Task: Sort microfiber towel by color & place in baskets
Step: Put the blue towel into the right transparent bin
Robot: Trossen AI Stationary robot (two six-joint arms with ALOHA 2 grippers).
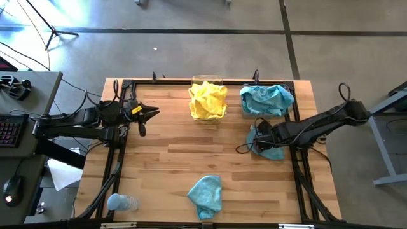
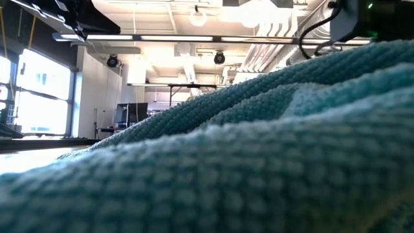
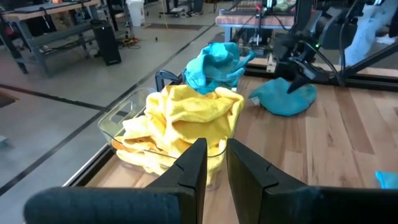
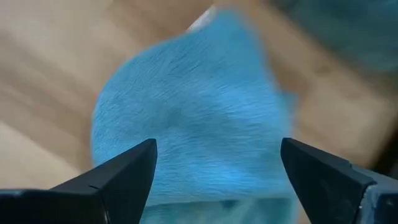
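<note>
Teal towel [image 2: 259, 162] fills low view; right fingers [image 4: 130, 171] spread over another; left fingers [image 3: 193, 165] near-closed, empty.

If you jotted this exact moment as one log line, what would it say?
right gripper: open, over teal towel on table | left gripper: idle, left side | yellow towels in basket

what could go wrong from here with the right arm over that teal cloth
The right pincer, jaws wide open, hangs above a crumpled teal-blue microfiber cloth lying on the wooden table; it may pinch only a fold and drop it. The clear plastic bin of teal-blue cloths is already heaped, so another cloth might slide off.
</note>
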